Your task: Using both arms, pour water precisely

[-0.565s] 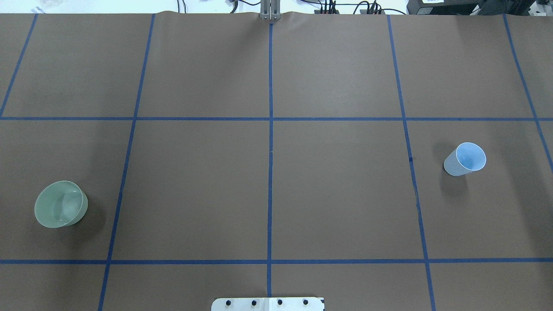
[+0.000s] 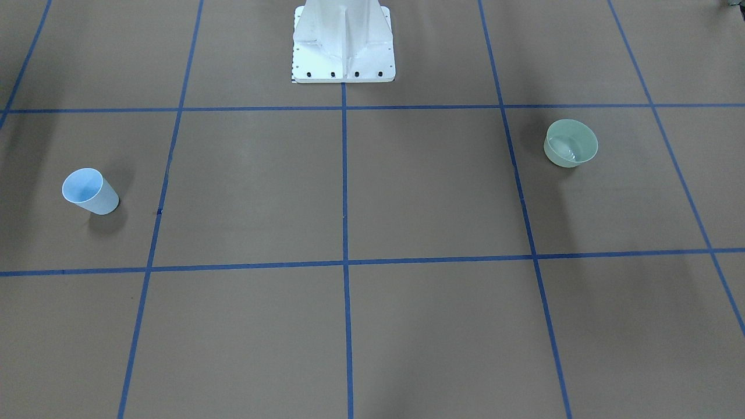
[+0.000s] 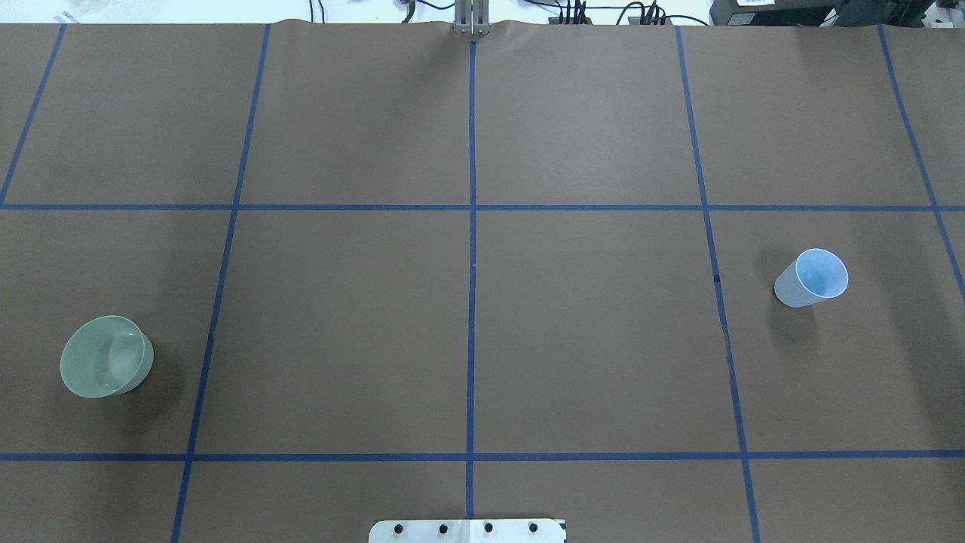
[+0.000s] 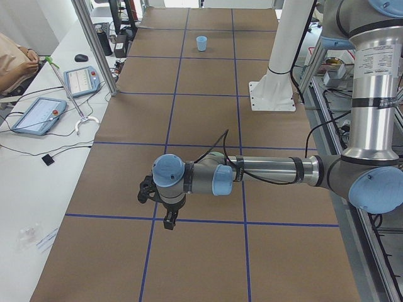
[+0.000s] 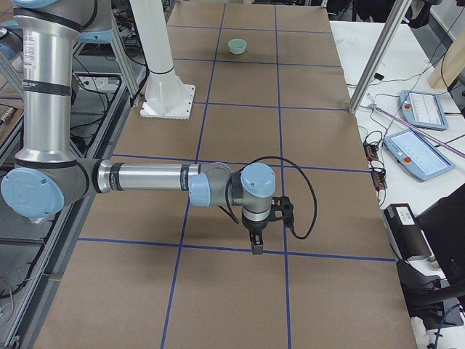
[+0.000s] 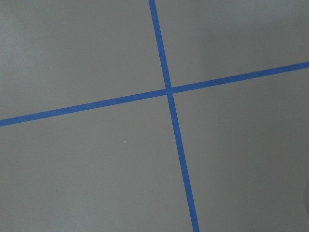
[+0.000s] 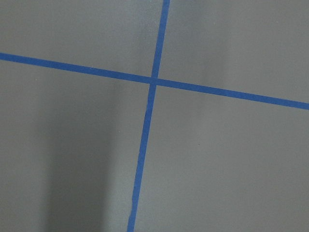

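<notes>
A pale green bowl stands on the left of the brown table; it also shows in the front view. Faint glints of water show inside it. A light blue cup stands upright on the right, also in the front view. My left arm reaches out low, its gripper pointing down above the table. My right arm does the same, with its gripper pointing down. I cannot tell whether either gripper is open or shut. Both wrist views show only the table and blue tape.
The white bolted pedestal stands at the robot's table edge. Blue tape lines divide the table into squares. Beyond the far edge a side bench holds tablets and cables, with metal posts beside it.
</notes>
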Motion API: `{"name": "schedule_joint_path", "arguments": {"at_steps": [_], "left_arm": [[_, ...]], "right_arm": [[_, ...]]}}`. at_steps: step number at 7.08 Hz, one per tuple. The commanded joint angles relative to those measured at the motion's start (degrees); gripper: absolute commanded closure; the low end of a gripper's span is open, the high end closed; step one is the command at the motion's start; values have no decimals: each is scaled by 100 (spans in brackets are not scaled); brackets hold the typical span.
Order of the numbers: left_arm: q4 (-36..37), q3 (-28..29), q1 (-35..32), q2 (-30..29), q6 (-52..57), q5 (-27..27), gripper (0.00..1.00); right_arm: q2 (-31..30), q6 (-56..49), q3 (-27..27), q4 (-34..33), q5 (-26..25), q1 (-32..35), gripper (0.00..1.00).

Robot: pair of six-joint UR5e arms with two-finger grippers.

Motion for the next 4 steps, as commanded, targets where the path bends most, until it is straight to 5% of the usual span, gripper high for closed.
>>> {"name": "schedule_joint_path", "arguments": {"at_steps": [1, 4], "left_arm": [[-8, -8, 0, 0, -7, 28, 0], [-339, -17, 0, -26, -50, 1, 0]], "right_arm": [[-16, 1, 2, -10, 9, 0, 0], [19, -16, 133, 60, 27, -9, 0]]}}
